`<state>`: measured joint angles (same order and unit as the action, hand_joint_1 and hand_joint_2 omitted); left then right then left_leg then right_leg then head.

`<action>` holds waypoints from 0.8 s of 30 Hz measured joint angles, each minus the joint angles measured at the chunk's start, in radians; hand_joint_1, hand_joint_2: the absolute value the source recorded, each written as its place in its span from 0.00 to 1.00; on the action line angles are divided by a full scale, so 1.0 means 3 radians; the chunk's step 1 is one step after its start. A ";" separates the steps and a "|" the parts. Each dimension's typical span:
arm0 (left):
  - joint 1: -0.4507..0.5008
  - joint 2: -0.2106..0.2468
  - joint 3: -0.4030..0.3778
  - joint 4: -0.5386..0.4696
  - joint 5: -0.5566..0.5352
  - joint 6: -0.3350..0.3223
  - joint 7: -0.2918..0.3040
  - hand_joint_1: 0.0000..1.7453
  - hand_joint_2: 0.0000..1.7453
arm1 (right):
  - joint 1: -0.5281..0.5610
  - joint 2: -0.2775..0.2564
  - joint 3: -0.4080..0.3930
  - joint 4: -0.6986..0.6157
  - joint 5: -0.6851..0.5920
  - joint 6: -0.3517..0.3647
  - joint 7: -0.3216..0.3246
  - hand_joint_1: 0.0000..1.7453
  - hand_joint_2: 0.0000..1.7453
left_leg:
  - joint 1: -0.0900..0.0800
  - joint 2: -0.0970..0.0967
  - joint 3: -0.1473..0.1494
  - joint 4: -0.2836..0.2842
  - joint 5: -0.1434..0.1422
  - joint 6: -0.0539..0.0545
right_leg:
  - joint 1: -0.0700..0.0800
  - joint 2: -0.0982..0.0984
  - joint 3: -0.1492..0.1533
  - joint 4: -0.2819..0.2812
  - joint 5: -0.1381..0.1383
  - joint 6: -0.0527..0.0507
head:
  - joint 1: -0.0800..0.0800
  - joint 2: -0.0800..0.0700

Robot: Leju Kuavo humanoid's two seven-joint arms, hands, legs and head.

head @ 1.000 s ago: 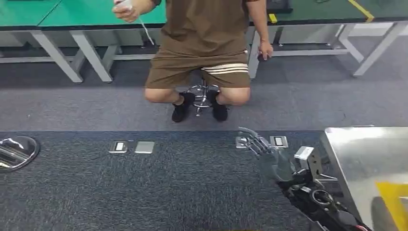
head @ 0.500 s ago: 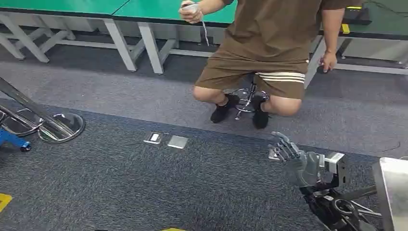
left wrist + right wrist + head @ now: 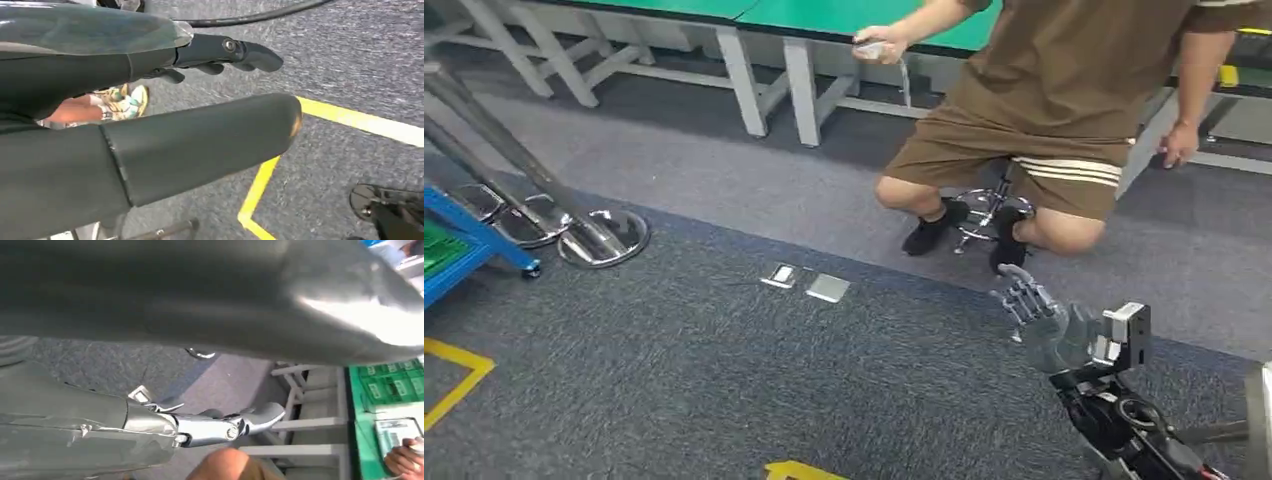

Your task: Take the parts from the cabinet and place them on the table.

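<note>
Head view — empty right hand (image 3: 1030,308) raised above carpet (image 3: 724,380), fingers spread.

A workshop or factory floor: green-topped workbenches (image 3: 754,10) on grey metal legs along the far side; grey carpet tile (image 3: 684,380) marked with yellow floor tape (image 3: 454,385); metal floor sockets (image 3: 782,275); a blue cart frame (image 3: 469,240).

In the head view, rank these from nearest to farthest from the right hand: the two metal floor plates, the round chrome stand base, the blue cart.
From the right hand:
1. Two metal floor plates, on the carpet toward the robot's left, side by side.
2. Round chrome stand base, farther left, beyond the plates.
3. Blue cart, at the far left edge.
</note>
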<state>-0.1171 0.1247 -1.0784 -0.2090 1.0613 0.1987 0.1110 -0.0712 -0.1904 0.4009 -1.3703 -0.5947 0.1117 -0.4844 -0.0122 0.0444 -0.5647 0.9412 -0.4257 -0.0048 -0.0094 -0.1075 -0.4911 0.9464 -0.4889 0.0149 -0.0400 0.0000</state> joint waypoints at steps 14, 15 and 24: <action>-0.0002 -0.0005 0.0001 0.0000 0.0001 -0.0006 -0.0010 0.00 0.00 | -0.0059 -0.0017 -0.0270 0.0944 -0.0240 0.0062 -0.0099 0.00 0.00 | 0.0026 -0.0553 0.0036 0.0005 0.0006 0.0040 | -0.0066 0.0647 -0.0084 0.0041 0.0037 0.0052 | 0.0196 0.0000; 0.0002 -0.0005 0.0001 0.0000 0.0001 -0.0006 -0.0010 0.00 0.00 | -0.0064 -0.0017 -0.0282 0.1046 -0.0226 0.0015 -0.0087 0.00 0.00 | 0.0040 -0.0586 0.0025 -0.0004 0.0017 0.0020 | -0.0047 0.0607 -0.0084 0.0041 0.0033 0.0040 | 0.0184 0.0000; 0.0018 -0.0011 0.0001 -0.0001 0.0004 -0.0032 0.0000 0.00 0.00 | -0.0216 -0.0011 -0.0276 0.2105 -0.0123 -0.0273 -0.0023 0.00 0.00 | 0.0055 -0.0170 -0.0568 0.1064 -0.0400 -0.0098 | -0.0035 0.0185 -0.0041 -0.0005 0.0052 -0.0068 | 0.0067 0.0000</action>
<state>-0.1116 0.1213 -1.0781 -0.2094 1.0624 0.1892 0.1110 -0.1361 -0.1938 0.3182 -0.7388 -0.6317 0.0298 -0.4913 0.0043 -0.0067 -0.7349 1.2604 -0.5456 -0.0343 -0.0199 -0.0520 -0.5035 0.9450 -0.4735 -0.0056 -0.0198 0.0000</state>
